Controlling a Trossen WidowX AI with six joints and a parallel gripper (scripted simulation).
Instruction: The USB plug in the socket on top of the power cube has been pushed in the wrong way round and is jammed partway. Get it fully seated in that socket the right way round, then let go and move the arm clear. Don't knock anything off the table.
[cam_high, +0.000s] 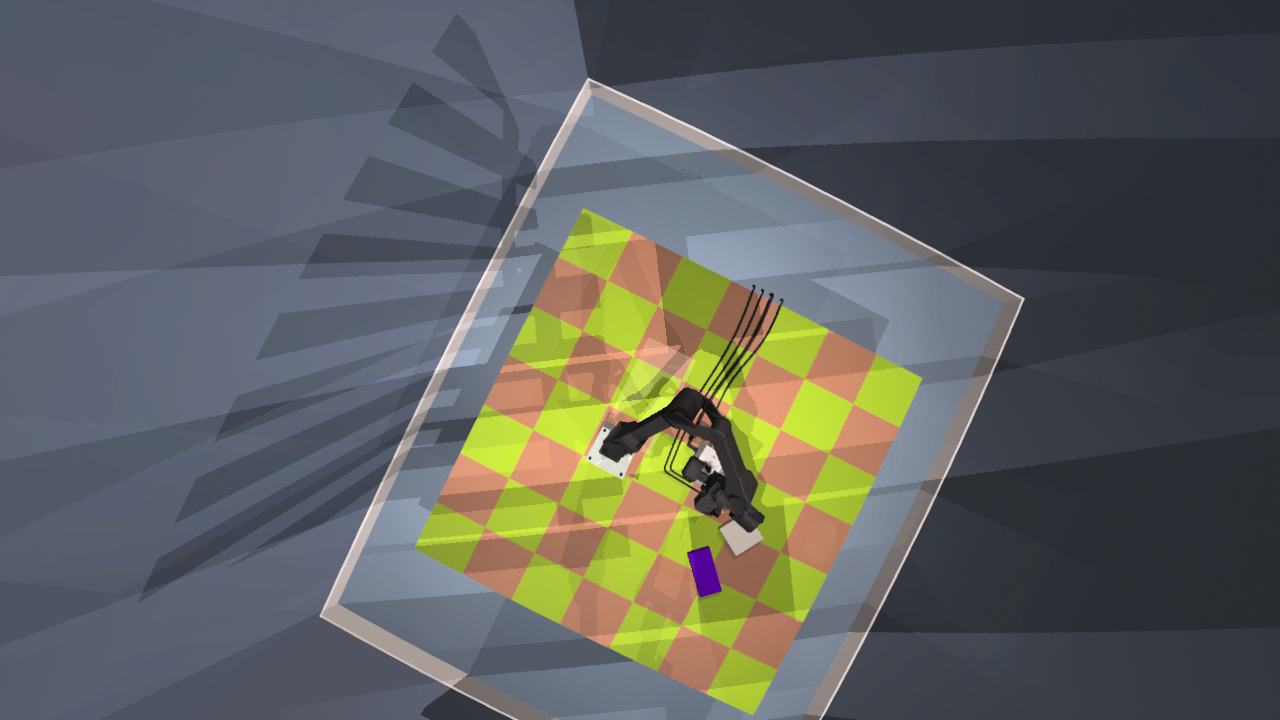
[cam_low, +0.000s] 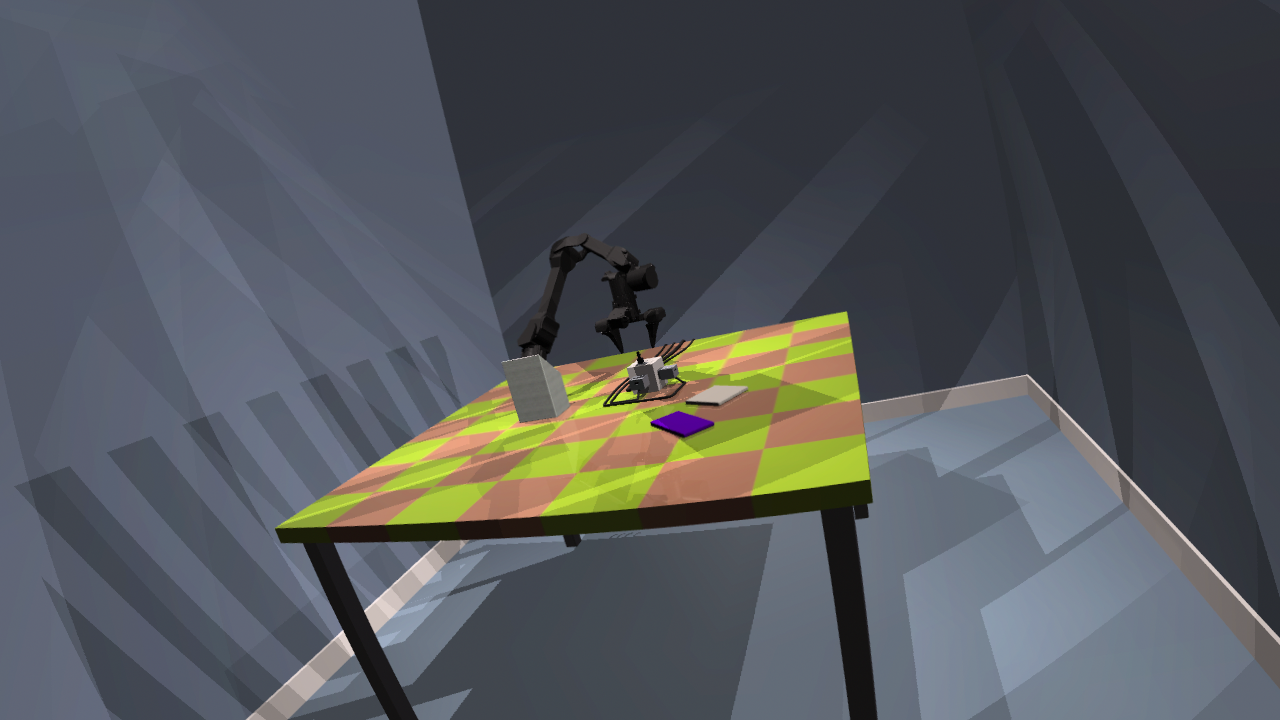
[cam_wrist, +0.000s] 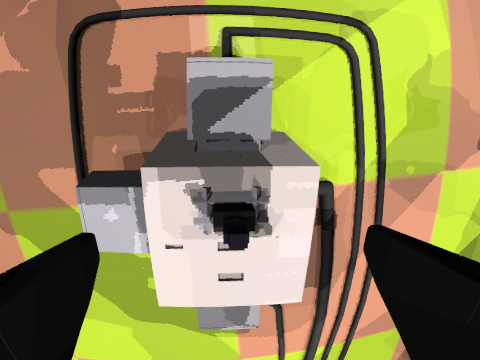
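Note:
The white power cube stands on the checkered table. The small black USB plug sticks up from its top face, with a thin dark cable end. How deep it sits and which way round it is cannot be told. My gripper is open and empty, pointing down above the cube. In the wrist view its fingers are wide apart, to the left and right of the plug. The socket opening is hidden under the plug.
Grey adapters sit in the cube's sides. Black cables loop around it. A beige slab and a purple block lie nearby. The grey arm pedestal stands on the other side.

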